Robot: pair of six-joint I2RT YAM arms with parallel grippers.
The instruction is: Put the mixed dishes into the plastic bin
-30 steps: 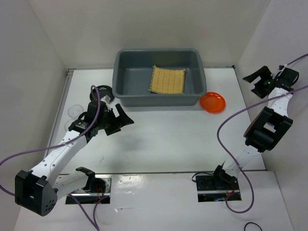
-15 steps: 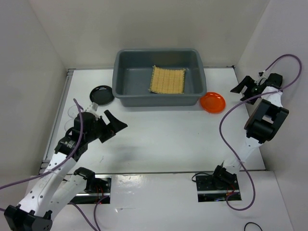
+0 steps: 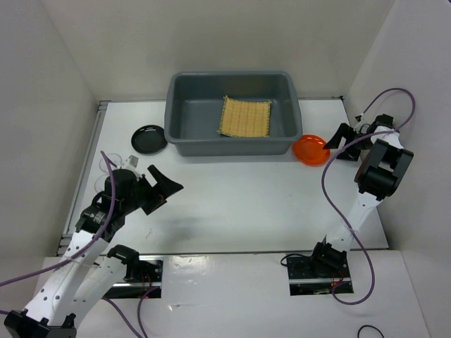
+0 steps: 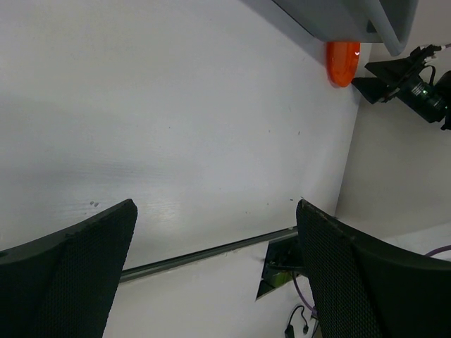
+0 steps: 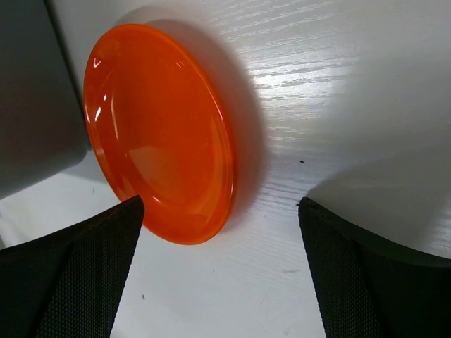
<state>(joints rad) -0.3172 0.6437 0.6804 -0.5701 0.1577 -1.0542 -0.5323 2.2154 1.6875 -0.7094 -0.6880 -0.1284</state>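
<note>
The grey plastic bin (image 3: 230, 146) stands at the back middle with the tan woven mat (image 3: 245, 117) lying inside it. The orange plate (image 3: 311, 149) lies on the table by the bin's right front corner. My right gripper (image 3: 337, 145) is open and low, just right of the plate. In the right wrist view the orange plate (image 5: 158, 130) lies ahead of the open right gripper (image 5: 222, 282), its near rim between the fingertips. The black plate (image 3: 149, 138) lies left of the bin. Clear cups (image 3: 106, 166) stand at the far left, partly hidden by my left arm. My left gripper (image 3: 166, 191) is open and empty over the table.
White walls close in the table on three sides. Purple cables loop from both arms. The arm bases and their mounting plates (image 3: 314, 271) sit at the near edge. In the left wrist view the bin's corner (image 4: 366, 17), the orange plate (image 4: 342, 62) and the right gripper (image 4: 409, 74) show far off.
My left arm has drawn back from the black plate toward the near left, empty. My right arm has swung down and left to the orange plate.
</note>
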